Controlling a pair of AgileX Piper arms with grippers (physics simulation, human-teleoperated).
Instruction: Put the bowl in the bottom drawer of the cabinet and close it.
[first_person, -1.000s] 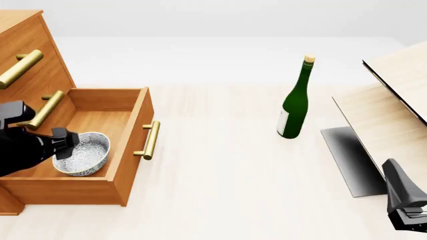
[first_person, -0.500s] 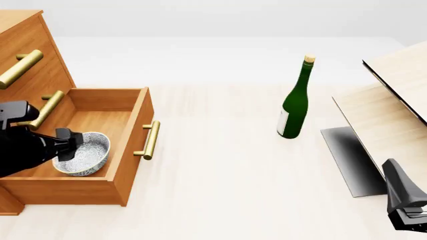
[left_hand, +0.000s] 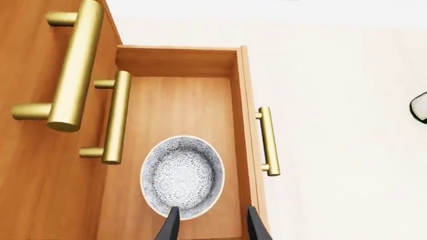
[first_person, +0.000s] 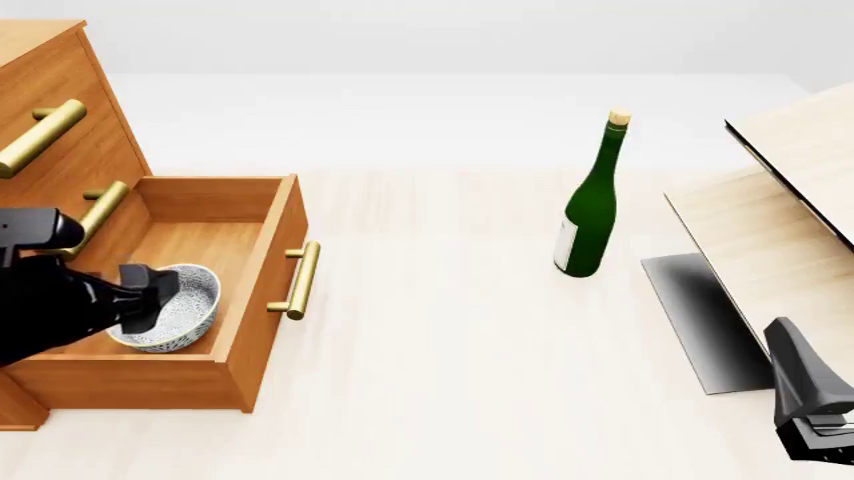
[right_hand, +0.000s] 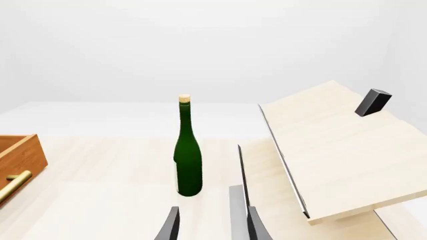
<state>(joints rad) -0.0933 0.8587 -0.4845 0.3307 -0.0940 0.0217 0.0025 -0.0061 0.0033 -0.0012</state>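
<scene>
**Bowl sits in the open bottom drawer, left claw spread just above its rim**

The bowl (first_person: 178, 305) rests upright on the floor of the bottom drawer (first_person: 262, 345), which is pulled well out of the cabinet (first_person: 54, 90). The left gripper (left_hand: 210, 225) hangs over the bowl's near edge with its fingers parted and nothing between them; one finger (left_hand: 171, 226) lies across the rim in the wrist view, the other over the drawer's front wall. Whether a finger touches the rim cannot be told.

Beyond the claw's tips, the middle drawer's brass handle (left_hand: 115, 119) and the top drawer's handle (left_hand: 72, 67) jut out over the open drawer, close above the bowl's far side. The bottom drawer's own handle (first_person: 302, 280) sits outside the front wall.

The right gripper (right_hand: 208, 222) is well apart from the cabinet, fingers spread and empty. Ahead of it stands a green bottle (right_hand: 187, 152), upright on the table (first_person: 441, 380); pale wooden boards (right_hand: 333, 145) lean just beside it.
</scene>
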